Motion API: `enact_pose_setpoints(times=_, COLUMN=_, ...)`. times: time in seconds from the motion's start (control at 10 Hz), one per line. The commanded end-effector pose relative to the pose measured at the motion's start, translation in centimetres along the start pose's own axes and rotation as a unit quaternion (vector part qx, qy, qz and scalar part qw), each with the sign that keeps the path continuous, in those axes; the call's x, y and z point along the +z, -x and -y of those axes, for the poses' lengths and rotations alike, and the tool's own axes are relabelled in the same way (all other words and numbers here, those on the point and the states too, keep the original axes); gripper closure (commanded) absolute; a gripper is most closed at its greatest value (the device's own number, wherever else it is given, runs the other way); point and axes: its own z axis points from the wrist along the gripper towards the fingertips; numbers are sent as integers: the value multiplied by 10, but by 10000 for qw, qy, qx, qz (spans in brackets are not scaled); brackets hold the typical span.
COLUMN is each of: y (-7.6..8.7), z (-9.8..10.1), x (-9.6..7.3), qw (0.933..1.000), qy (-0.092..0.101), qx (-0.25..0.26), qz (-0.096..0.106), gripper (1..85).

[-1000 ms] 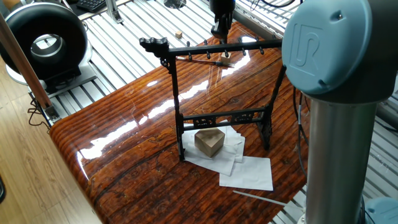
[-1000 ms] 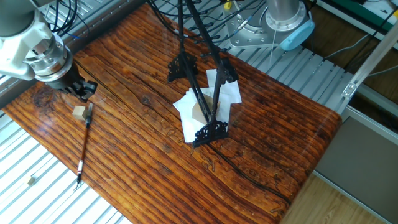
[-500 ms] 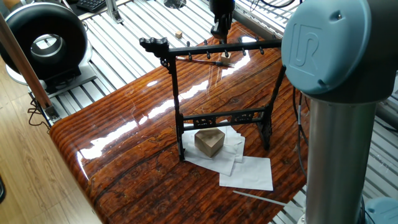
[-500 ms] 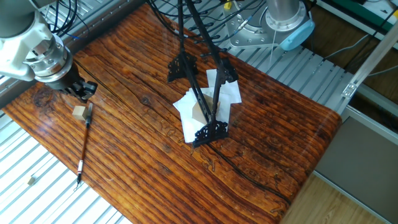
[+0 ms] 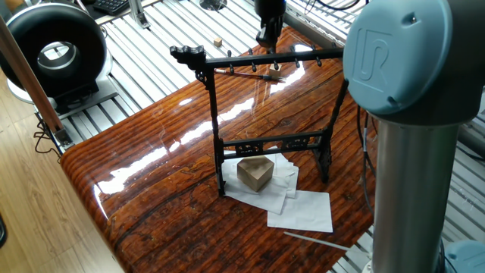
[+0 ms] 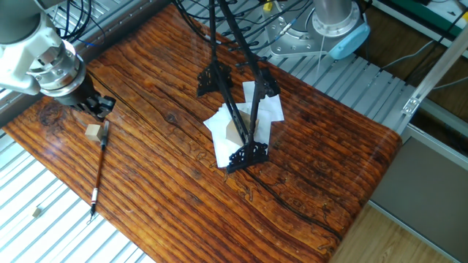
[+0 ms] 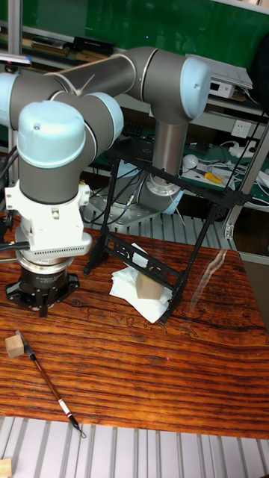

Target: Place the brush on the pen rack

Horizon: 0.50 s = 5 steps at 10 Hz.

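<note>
Approach step: the claw [image 6: 99, 106], its spread not discernible, hangs above the upper end of the brush [image 6: 99, 166] lying on the counter [image 6: 307, 153], well apart from the rack [image 6: 238, 88]; next, descend and pinch the shaft.

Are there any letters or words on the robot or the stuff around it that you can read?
"UR": embossed logo on the blue joint cap of the arm, nearest the camera in one fixed view.
Nothing else is readable; the papers under the pen rack show no writing.
</note>
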Motion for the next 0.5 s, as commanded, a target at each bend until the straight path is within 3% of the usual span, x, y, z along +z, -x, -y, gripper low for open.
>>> enact_pose_setpoints(times=0.0, y=1, z=-11, x=-7, qw=9996, qy=196, qx=178, qz=74, gripper=847)
enact_pose_setpoints(times=0.4, y=-1, z=-10, x=-8, qw=9996, qy=184, qx=188, qz=62, gripper=847)
